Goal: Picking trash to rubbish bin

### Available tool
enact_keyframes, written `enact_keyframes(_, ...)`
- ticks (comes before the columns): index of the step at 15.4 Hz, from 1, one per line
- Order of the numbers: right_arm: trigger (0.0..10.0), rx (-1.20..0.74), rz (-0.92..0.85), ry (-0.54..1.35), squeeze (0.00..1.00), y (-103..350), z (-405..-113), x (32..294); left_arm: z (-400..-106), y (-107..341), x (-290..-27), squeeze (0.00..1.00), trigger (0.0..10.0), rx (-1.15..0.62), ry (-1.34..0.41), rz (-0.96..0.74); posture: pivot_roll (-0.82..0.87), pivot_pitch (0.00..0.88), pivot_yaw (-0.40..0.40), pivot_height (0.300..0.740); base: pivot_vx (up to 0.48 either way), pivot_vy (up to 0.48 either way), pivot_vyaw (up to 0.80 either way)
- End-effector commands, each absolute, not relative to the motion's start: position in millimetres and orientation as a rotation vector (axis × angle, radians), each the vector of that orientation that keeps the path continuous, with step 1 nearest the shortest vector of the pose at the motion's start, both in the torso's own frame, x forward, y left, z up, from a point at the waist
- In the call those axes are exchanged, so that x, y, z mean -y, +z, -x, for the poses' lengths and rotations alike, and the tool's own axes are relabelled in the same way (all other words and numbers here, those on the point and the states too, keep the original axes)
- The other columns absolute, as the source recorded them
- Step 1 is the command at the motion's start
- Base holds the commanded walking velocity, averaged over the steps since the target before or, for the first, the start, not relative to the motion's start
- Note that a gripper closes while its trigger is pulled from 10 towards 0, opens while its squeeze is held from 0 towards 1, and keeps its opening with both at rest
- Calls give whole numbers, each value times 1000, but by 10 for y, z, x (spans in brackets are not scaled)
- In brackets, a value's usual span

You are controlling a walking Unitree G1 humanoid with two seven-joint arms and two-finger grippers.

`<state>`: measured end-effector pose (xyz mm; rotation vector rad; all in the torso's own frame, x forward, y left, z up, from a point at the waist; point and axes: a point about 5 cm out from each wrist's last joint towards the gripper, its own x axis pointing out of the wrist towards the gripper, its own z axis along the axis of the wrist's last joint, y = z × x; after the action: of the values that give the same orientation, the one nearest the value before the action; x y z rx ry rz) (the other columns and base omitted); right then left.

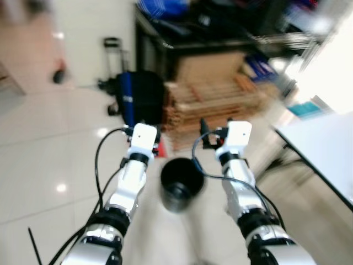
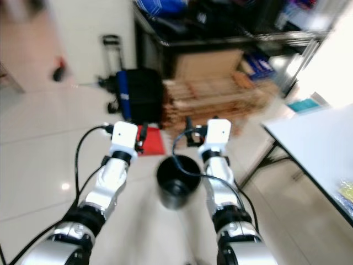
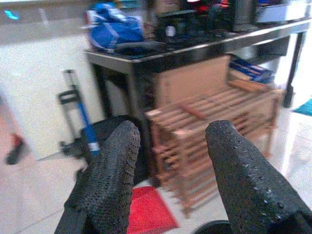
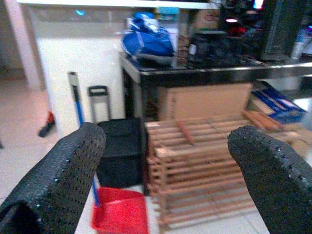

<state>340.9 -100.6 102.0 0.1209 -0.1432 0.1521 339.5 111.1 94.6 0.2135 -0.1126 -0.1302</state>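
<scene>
Bright indoor light w/ glare spots on the glossy floor; heavy motion blur in head views, esp. edges; wrist views soft.

The bin sits on the floor before stacked slats (apparently pallets), a suitcase to their left.

The robot has two shiny silver arms with black rings at the joints and white boxes at the wrists. Black cables loop beside each arm. Its left gripper and right gripper each have two fat black fingers covered in tiny bumps.
</scene>
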Motion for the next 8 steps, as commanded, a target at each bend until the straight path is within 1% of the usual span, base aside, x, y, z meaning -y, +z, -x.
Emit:
enact_keyframes(1, 10000, 136, -120, 117, 0, 996, -3407, 1127, -3384, 956, -1002, 0, 10000, 121, -155, -203, -22, 34, -74, 740, 0, 0, -800)
enact_keyframes(8, 10000, 130, -113, 131, 0, 984, -3403, 1105, -3375, 951, -1006, 0, 10000, 125, -147, -191, -18, 31, -84, 740, 0, 0, -800)
